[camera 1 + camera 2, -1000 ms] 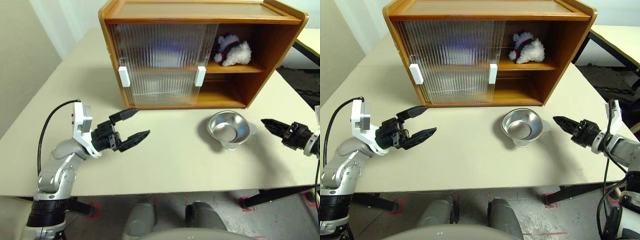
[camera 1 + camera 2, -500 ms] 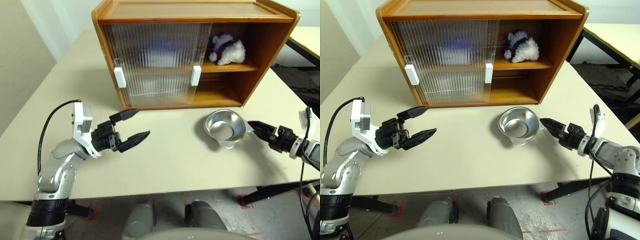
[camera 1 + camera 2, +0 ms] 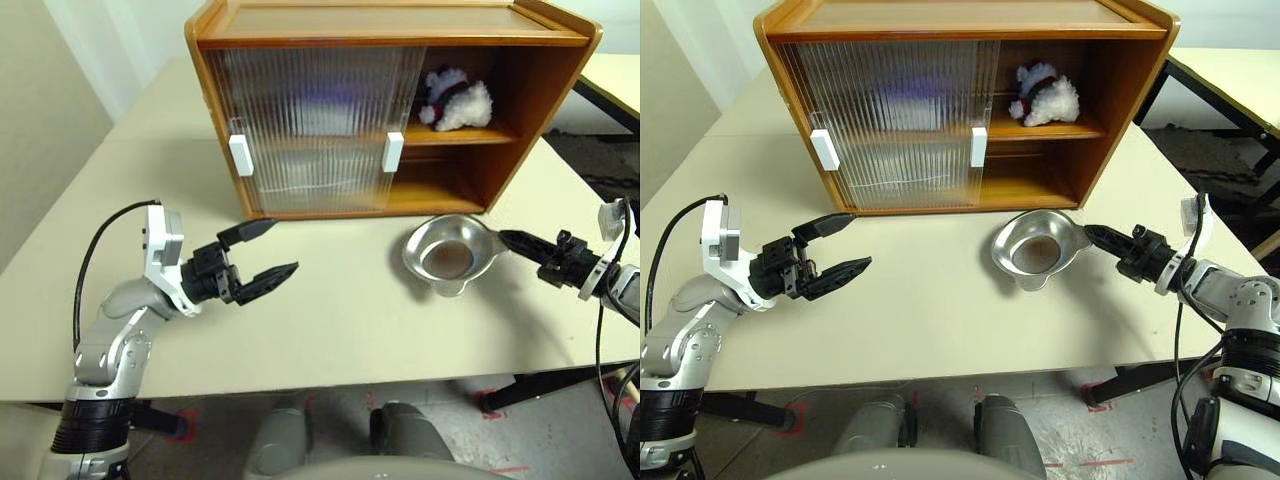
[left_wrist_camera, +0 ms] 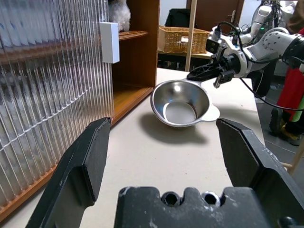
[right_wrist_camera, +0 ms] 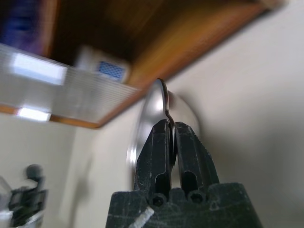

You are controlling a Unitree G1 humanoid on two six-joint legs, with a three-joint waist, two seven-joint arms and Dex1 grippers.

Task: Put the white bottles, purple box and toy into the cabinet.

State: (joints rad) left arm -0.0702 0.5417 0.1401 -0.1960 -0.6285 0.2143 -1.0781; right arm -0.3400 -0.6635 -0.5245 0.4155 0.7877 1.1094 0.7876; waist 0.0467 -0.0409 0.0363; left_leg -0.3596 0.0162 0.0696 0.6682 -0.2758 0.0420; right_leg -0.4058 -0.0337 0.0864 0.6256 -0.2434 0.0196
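Observation:
The toy [image 3: 458, 102], a white plush bear with a red-and-black hat, lies on the upper shelf in the open right side of the cabinet [image 3: 400, 25]. A purple blur [image 3: 325, 100] shows through the ribbed door on that shelf; I take it for the purple box. In the right wrist view a white thing with a blue label [image 5: 102, 66], perhaps one of the white bottles, sits inside the cabinet. My right gripper [image 3: 507, 240] is shut on the rim tab of the metal bowl [image 3: 445, 260], which tilts. The left gripper [image 3: 286, 246] hovers open over the table.
Both sliding doors with white handles [image 3: 392, 151] cover the cabinet's left and middle. The table [image 3: 350, 320] runs wide in front of the cabinet. Another table edge [image 3: 615, 85] stands at the far right.
The right gripper went in to the bowl's right rim and shut on it. The bowl has tipped and slid slightly left. The left arm kept still.

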